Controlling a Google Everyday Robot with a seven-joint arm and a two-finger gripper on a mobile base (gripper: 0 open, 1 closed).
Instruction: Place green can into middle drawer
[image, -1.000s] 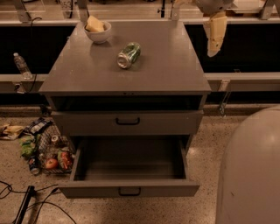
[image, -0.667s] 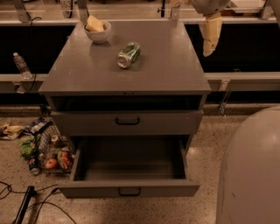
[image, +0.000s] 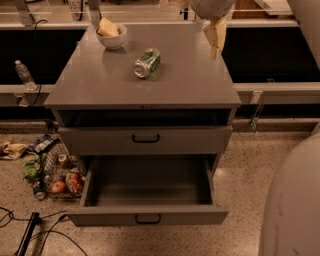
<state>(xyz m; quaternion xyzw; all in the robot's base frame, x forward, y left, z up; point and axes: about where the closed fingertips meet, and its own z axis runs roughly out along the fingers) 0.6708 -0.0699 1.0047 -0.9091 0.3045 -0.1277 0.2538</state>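
lying on cabinet top (image: 190, 82), green can (image: 147, 62), end effector (image: 216, 40) over far corner, opening unclear

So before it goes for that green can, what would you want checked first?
1. Middle drawer pulled out: ok.
2. Room inside it: ok, only its bare grey floor shows.
3. Green can free to grab: ok. It lies on its side on the cabinet top, apart from the white bowl.
4. Gripper lined up over the can: not ok. It hangs above the top's right rear corner, well to the can's right.
5. Upper drawer shut and out of the way: ok.
6. Can will stay put when touched: cannot tell. Lying on its side, it might roll.
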